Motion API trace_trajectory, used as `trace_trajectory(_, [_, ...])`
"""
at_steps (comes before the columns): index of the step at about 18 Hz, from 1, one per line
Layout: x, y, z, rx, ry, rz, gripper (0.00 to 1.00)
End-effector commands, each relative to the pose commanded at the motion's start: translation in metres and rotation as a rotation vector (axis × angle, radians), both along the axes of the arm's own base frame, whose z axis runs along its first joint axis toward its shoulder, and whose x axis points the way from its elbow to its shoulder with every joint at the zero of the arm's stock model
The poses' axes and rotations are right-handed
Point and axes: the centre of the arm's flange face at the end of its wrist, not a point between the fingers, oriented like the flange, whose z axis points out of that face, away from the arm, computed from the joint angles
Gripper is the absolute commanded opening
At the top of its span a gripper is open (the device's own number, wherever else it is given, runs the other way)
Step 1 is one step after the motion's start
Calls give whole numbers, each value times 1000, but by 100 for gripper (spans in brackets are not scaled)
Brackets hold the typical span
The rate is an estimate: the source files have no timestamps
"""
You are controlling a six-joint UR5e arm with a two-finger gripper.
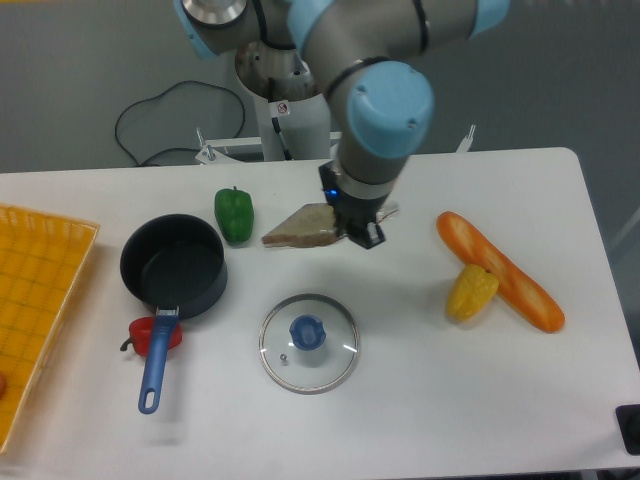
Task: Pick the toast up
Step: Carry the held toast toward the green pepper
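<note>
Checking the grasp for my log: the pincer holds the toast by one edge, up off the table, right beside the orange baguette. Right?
Not quite. The pincer does hold the toast by one edge, apparently off the table, but beside the green pepper; the baguette lies far off. The camera view shows it.

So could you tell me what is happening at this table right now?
The arm's gripper is shut on the toast, holding it tilted above the table, between the green pepper and the baguette. The pot and glass lid lie untouched nearby.
</note>
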Motion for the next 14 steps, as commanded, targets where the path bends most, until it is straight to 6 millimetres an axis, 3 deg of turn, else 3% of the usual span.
trace_trajectory(4, [31, 19, -4, 13, 16, -46, 0])
trace_trajectory(14, [32, 17, -10, 8, 20, -58, 0])
